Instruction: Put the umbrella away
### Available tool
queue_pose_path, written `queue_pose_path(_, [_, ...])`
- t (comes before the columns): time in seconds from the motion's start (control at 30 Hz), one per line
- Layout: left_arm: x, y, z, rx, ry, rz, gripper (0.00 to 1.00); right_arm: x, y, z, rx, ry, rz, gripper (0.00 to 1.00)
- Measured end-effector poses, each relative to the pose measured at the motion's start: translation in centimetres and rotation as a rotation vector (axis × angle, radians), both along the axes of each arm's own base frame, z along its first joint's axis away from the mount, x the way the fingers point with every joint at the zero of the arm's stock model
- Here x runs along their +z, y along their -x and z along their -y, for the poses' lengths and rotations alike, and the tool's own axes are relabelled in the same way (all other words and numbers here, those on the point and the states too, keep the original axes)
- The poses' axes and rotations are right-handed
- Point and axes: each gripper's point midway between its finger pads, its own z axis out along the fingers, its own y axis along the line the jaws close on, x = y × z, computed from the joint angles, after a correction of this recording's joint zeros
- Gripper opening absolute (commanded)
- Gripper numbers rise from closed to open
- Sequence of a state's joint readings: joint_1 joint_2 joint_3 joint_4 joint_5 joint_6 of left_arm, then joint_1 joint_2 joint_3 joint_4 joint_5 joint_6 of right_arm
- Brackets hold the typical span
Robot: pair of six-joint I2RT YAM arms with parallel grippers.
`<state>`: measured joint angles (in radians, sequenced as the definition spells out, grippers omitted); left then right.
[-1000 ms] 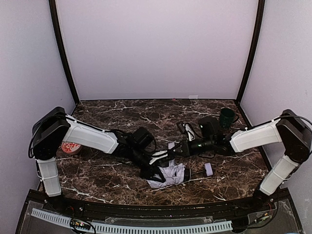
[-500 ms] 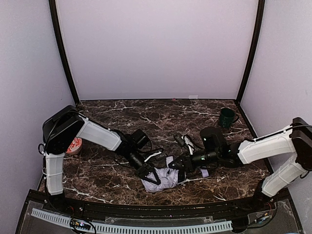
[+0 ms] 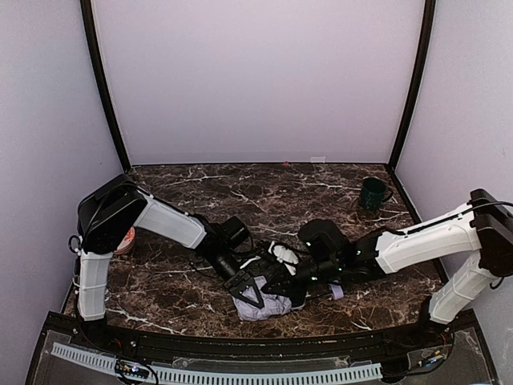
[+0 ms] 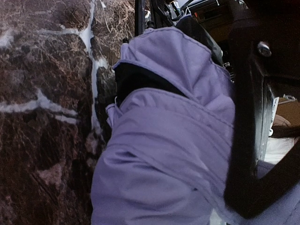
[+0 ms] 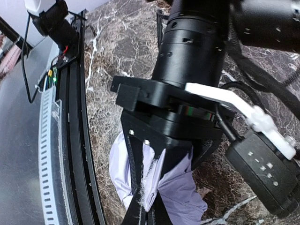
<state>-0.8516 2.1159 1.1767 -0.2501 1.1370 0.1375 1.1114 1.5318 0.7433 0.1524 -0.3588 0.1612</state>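
The umbrella lies folded in a crumpled lavender bunch near the front middle of the marble table, its small handle knob poking out to the right. My left gripper is shut on a fold of the fabric. In the right wrist view its black fingers pinch the pale cloth. Lavender fabric with a strip of black lining fills the left wrist view. My right gripper sits shut just right of the left one, against the bunch. What it touches is the fabric.
A dark green mug stands at the back right. A red-and-white object lies at the left behind the left arm. The black front rail runs close to the umbrella.
The right arm has swung left and toward the front, bringing its gripper down beside the left one. The left gripper and fabric bunch shifted slightly nearer the front edge.
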Motion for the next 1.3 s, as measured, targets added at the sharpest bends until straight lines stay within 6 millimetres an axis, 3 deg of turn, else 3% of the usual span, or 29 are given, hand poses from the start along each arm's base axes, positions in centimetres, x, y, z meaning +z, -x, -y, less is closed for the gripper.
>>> queue_pose_path(0.3, [-0.5, 0.3, -0.4, -0.015, -0.071, 0.033, 0.0, -2.1, 3.0, 0.9, 0.099, 0.075, 0.253, 0.0])
queue_pose_path(0.47, [-0.6, 0.3, -0.7, -0.011, -0.106, 0.048, 0.0, -3.4, 3.1, 0.4, 0.124, 0.117, 0.342, 0.1])
queue_pose_path(0.53, [-0.6, -0.4, -0.7, 0.001, -0.114, 0.078, 0.0, -5.0, 4.9, 0.4, 0.201, 0.148, 0.328, 0.14])
queue_pose_path(0.67, [-0.5, -2.8, -1.0, 0.046, -0.125, 0.159, 0.0, -8.3, 8.3, 2.5, 0.326, 0.249, 0.279, 0.13])
queue_pose_path(0.93, [-0.5, -3.8, -1.3, 0.056, -0.142, 0.237, 0.0, -8.2, 8.4, 3.0, 0.324, 0.262, 0.271, 0.15])
queue_pose_path(1.0, [-0.4, -3.8, -1.3, 0.058, -0.142, 0.247, 0.0, -7.4, 8.2, 3.2, 0.292, 0.257, 0.259, 0.19])
queue_pose_path(1.1, [-0.3, -4.0, -1.4, 0.083, -0.135, 0.268, 0.0, -4.5, 6.3, 2.5, 0.152, 0.178, 0.225, 0.23])
queue_pose_path(1.2, [0.0, -4.4, -1.6, 0.145, -0.136, 0.3, 0.0, -1.4, 1.9, 2.3, -0.076, 0.061, 0.136, 0.25])
queue_pose_path(1.3, [0.2, -5.3, -1.9, 0.225, -0.142, 0.351, 0.0, -0.1, -2.4, 2.8, -0.283, -0.018, 0.024, 0.31])
